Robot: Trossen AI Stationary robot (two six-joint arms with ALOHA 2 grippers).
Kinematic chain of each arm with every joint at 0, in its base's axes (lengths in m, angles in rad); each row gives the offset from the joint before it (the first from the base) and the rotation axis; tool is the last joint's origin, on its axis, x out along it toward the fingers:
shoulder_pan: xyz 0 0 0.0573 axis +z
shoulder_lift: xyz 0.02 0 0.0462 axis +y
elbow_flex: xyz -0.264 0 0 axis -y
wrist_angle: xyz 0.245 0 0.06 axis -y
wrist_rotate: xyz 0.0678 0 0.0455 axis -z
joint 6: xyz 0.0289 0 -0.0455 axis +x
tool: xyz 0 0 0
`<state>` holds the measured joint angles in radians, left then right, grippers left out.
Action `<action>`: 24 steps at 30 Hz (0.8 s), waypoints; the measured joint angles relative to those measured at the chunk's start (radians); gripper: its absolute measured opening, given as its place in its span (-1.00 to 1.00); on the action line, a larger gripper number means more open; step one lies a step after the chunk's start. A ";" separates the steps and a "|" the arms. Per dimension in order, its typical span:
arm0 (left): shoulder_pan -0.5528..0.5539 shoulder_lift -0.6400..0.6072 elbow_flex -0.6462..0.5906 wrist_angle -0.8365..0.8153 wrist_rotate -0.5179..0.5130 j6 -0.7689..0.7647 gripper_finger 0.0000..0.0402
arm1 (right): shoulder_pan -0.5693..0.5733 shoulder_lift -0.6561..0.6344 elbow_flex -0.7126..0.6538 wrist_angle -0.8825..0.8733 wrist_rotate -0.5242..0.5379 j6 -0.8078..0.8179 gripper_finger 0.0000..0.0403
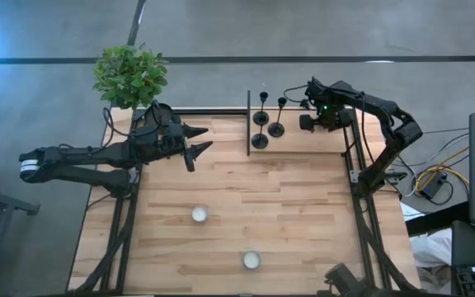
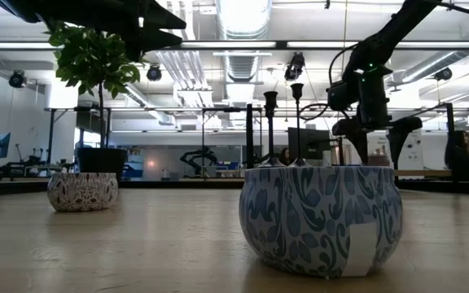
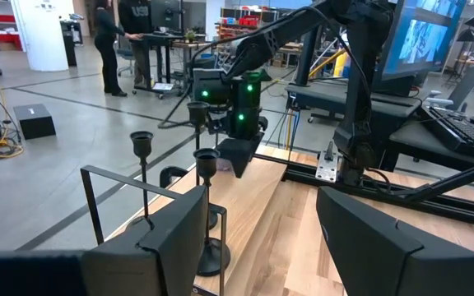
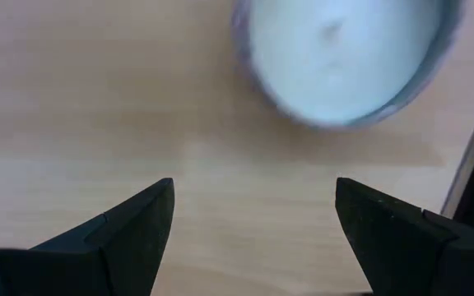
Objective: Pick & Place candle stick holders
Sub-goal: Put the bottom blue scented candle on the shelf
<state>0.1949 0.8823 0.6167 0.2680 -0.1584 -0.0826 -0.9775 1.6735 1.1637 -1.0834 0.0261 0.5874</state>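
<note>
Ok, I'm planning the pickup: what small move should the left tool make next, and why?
Probably ease the left tool forward over the thin black frame toward the nearest candle stick holder. Its jaws stand open and point at the three holders, none is held, and the frame stands between them.

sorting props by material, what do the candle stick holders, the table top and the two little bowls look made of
Three thin black candle stick holders: probably matte painted metal, slender rigid stems. Pale plank table top: wood, visible grain and seams. Patterned bowls, one blue-and-white, one reddish-brown-and-white: glazed ceramic or printed tin; cannot tell.
</note>
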 joint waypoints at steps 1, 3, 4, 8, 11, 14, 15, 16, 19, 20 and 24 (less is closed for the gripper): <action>0.000 0.000 0.000 0.000 0.000 0.000 0.18 | 0.012 -0.002 -0.006 0.001 0.000 0.004 0.61; 0.000 0.000 0.000 0.000 0.000 0.000 0.18 | 0.037 -0.004 -0.014 -0.001 0.000 0.008 0.61; 0.000 0.000 0.000 0.000 0.000 0.000 0.18 | 0.050 -0.004 -0.017 -0.001 0.000 0.008 0.61; 0.000 0.000 0.000 0.000 0.000 0.000 0.18 | 0.091 -0.012 -0.026 0.012 0.005 0.017 0.61; 0.000 0.000 0.000 0.000 0.000 0.000 0.18 | 0.093 -0.030 -0.026 0.029 0.029 0.060 0.61; 0.000 0.000 0.000 0.000 0.000 0.000 0.18 | 0.079 -0.054 -0.026 0.047 0.029 0.077 0.61; 0.000 0.000 0.000 0.000 0.000 0.000 0.18 | 0.076 -0.065 -0.025 0.047 0.029 0.087 0.61; 0.000 0.000 0.000 0.000 0.000 0.000 0.18 | 0.072 -0.076 -0.025 0.050 0.029 0.091 0.61; 0.000 0.000 0.000 0.000 0.000 0.000 0.18 | 0.069 -0.105 -0.024 0.050 0.029 0.094 0.61; 0.000 0.000 0.000 0.000 0.000 0.000 0.18 | 0.069 -0.115 -0.024 0.050 0.029 0.094 0.61; 0.000 0.000 0.000 0.000 0.000 0.000 0.18 | 0.069 -0.148 -0.024 0.057 0.029 0.094 0.61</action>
<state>0.1950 0.8825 0.6167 0.2677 -0.1585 -0.0826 -0.9081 1.5259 1.1393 -1.0265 0.0555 0.6815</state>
